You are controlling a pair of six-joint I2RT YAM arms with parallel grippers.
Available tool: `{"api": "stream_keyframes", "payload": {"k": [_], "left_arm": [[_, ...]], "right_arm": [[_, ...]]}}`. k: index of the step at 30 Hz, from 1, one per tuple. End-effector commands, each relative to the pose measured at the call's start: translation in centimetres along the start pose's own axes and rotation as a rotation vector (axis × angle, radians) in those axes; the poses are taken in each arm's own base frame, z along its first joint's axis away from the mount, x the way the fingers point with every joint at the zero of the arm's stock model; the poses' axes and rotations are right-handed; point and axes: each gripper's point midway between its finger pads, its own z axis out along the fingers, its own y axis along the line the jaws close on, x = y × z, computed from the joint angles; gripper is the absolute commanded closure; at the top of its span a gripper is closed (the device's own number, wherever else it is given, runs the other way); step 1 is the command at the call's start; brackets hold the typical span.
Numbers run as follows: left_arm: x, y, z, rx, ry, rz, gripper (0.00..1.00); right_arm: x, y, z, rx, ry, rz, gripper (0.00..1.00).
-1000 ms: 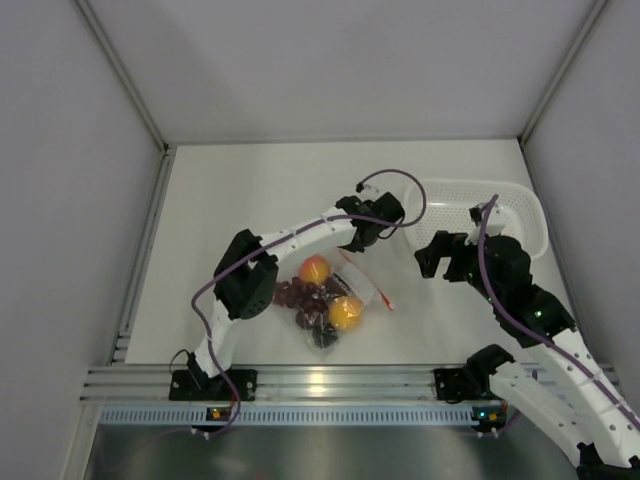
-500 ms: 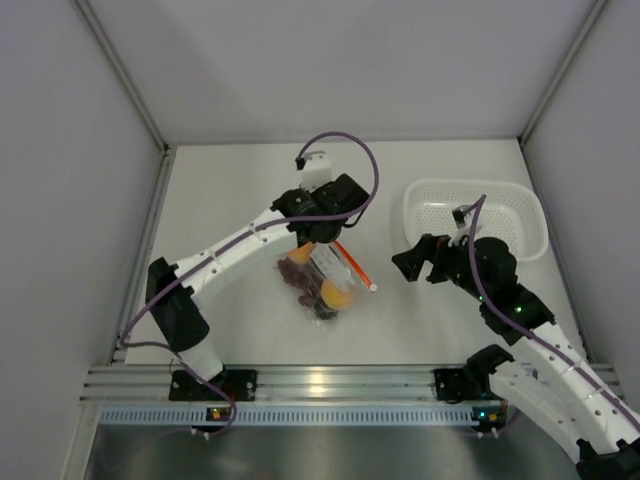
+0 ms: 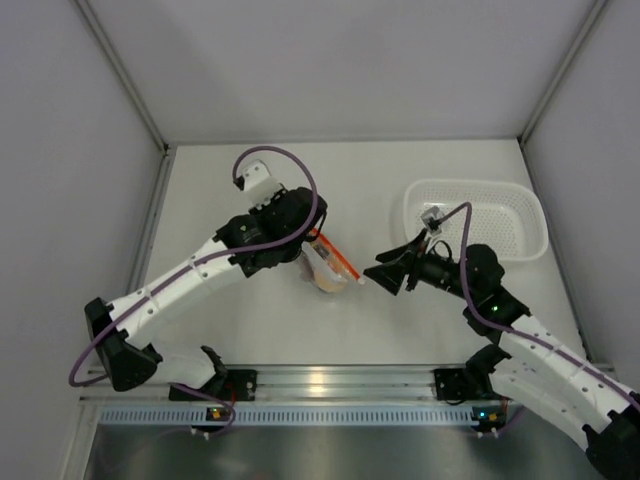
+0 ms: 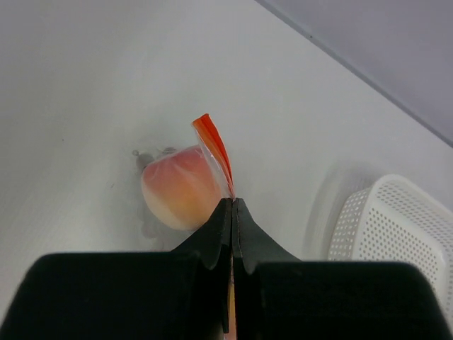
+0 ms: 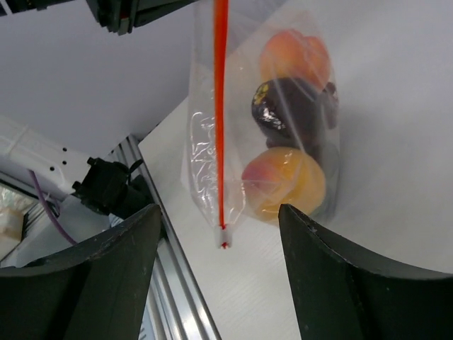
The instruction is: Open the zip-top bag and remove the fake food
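Bag-opening is the step in hand: my left end effector [image 4: 231,212] is clenched on the red zip strip [image 5: 221,106], dangling the zip-top bag [image 5: 244,120] over the table [image 4: 106,71], fake food [image 5: 287,180] inside. My right end effector [image 5: 218,219] gapes around the strip's free end; next I'd pinch one lip and pull.

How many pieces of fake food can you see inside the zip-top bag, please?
3: a peach uppermost in the right wrist view, a dark piece in the middle, an orange-yellow fruit lowest. Smaller pieces may be hidden behind them.
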Motion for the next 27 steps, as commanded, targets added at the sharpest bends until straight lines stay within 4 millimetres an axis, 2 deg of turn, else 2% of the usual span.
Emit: {"api": "stream_keyframes", "payload": {"k": [1,2,3,5,7,12,17,22,24,25,26,27], "left_arm": [[-4.0,-0.7,-1.1,0.042,-0.120,-0.227,1.00],[-4.2,-0.7,-1.2,0.043,-0.124,-0.256,1.00],[-4.3,-0.5,-1.3,0.042,-0.130,-0.267,1.00],[-5.0,-0.6,-1.6,0.056,-0.146,-0.306,1.00],[-5.7,-0.7,-2.0,0.071,-0.154,-0.328,1.00],[-6.9,-1.7,-2.7,0.103,-0.160,-0.348,1.00],[-6.8,-2.1,-3.0,0.129,-0.140,-0.352,1.00],[-6.8,-2.3,-3.2,0.154,-0.132,-0.371,1.00],[-6.7,-2.3,-3.1,0.153,-0.132,-0.371,1.00],[-6.7,-2.4,-3.1,0.155,-0.131,-0.372,1.00],[-6.7,-2.3,-3.1,0.153,-0.130,-0.366,1.00],[-6.6,-2.3,-3.0,0.152,-0.130,-0.364,1.00]], "right_arm": [[-1.8,3.6,1.0,-0.120,-0.061,-0.138,0.32],[-1.8,3.1,1.3,-0.082,-0.079,-0.155,0.34],[-1.5,3.8,1.5,-0.095,-0.085,-0.168,0.35],[-1.4,3.4,1.8,-0.060,-0.107,-0.201,0.37],[-1.2,3.9,2.2,-0.063,-0.127,-0.224,0.37],[-1.0,2.7,3.5,0.001,-0.134,-0.247,0.41],[-1.6,2.6,4.2,0.014,-0.150,-0.273,0.43],[-0.7,3.0,5.3,-0.028,-0.103,-0.274,0.47],[0.0,3.3,5.8,-0.057,-0.071,-0.270,0.53],[0.2,3.5,5.9,-0.064,-0.066,-0.273,0.61],[0.3,3.5,5.9,-0.066,-0.062,-0.274,0.77],[0.2,3.6,5.9,-0.066,-0.066,-0.274,0.84]]}}
